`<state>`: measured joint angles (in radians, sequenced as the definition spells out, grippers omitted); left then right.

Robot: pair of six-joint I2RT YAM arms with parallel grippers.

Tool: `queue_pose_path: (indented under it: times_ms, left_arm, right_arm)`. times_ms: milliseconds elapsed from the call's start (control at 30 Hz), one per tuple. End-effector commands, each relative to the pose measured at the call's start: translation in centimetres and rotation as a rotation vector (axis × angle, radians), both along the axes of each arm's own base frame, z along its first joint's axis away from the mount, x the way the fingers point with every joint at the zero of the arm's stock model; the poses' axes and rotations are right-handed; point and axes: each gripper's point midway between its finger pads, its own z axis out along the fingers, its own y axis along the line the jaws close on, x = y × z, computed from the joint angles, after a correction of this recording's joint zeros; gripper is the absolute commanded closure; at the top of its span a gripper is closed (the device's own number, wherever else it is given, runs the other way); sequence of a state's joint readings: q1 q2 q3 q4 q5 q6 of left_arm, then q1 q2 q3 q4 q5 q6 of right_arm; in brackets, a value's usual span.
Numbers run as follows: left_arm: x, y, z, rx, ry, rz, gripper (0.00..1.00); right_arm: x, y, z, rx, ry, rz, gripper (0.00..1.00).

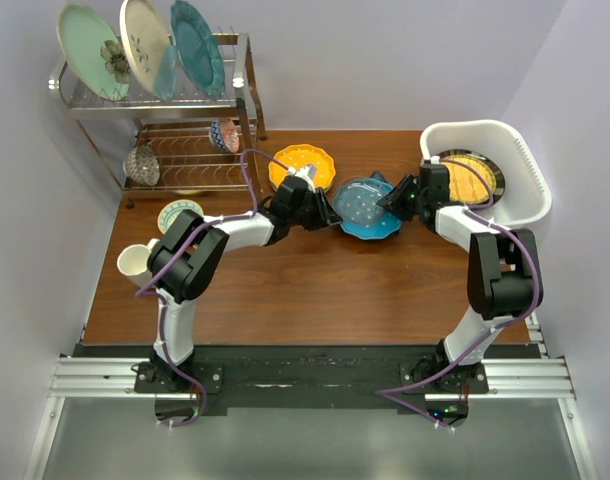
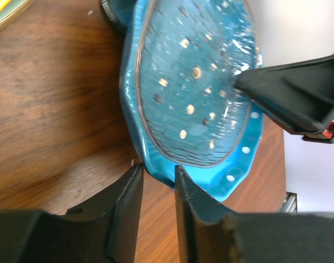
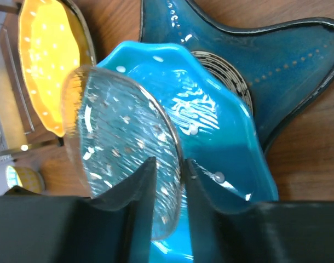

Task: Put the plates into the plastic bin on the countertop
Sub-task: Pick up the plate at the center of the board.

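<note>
The left fingers stand only narrowly apart, and the rim of the bright blue plate dips into the gap between them. They seem to pinch it, though the actual contact is hard to make out. The right fingers are nearly closed, clamped on the edge of a clear glass plate, which lies tilted over the bright blue plate.

The plastic bin sits at the far right of the desk and holds a yellow gridded plate. A yellow scalloped plate lies on the desk just behind the left arm.

The right wrist view and the top view show the dark blue star-shaped plate under the bright blue plate. Only the top view shows the bin.
</note>
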<state>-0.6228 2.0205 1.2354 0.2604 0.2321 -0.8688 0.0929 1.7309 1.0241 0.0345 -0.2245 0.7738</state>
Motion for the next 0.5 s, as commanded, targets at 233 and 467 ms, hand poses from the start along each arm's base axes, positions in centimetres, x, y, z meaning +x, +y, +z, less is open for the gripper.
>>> queue_pose_path:
  times_ms: [233,467]
  left_arm:
    - [0.8,-2.0,7.5,-0.099,-0.150,-0.056,0.49]
    - [1.1,-1.9,8.4,-0.107,-0.172,-0.045,0.39]
  right_arm:
    - [-0.1,-0.6,0.3,-0.072,0.026,0.003,0.97]
    - [0.2,-1.2,1.8,-0.104,0.014,-0.011,1.00]
